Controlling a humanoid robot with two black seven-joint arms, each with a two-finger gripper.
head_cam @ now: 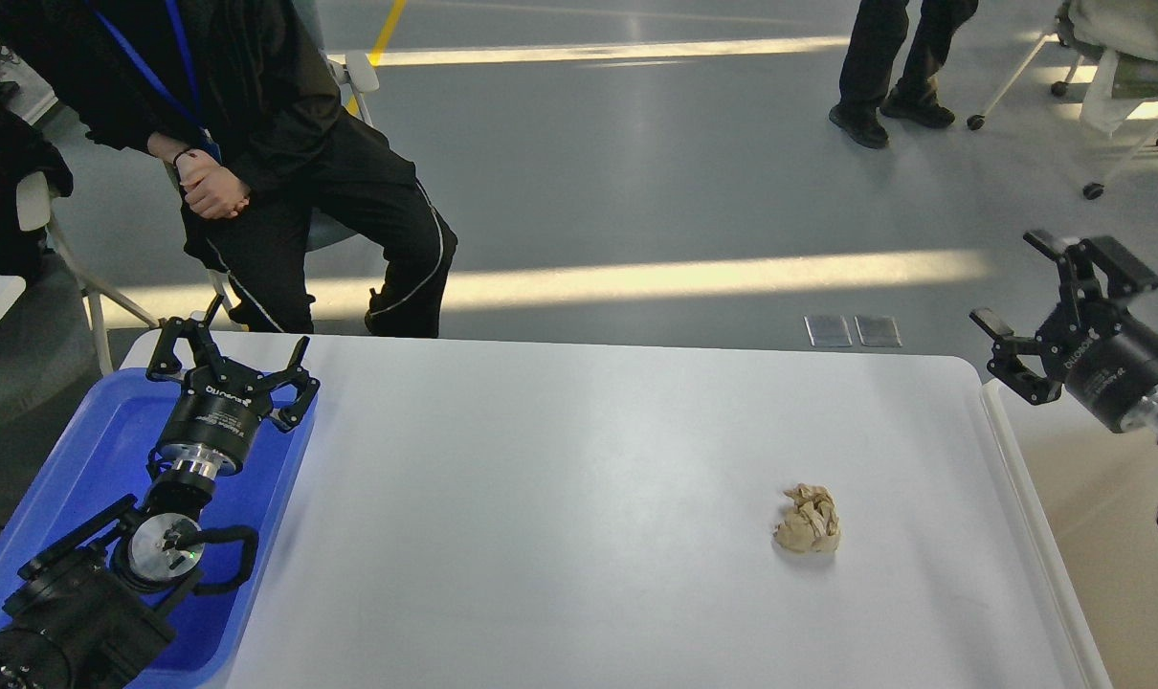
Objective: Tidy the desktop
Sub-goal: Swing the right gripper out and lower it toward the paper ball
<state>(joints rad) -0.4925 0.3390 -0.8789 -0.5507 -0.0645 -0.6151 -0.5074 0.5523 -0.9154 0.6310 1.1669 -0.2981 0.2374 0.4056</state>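
Nearest, the blue plastic tray is overhung by the left gripper — jaws spread, empty. On the wide white desktop a crumpled beige paper ball is seen right of centre — the right gripper is held open over the off-white bin.

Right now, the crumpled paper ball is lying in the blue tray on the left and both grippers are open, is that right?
Not quite. The head view shows the crumpled paper ball lying on the white desktop, not in the blue tray. Both the left gripper and right gripper are open.
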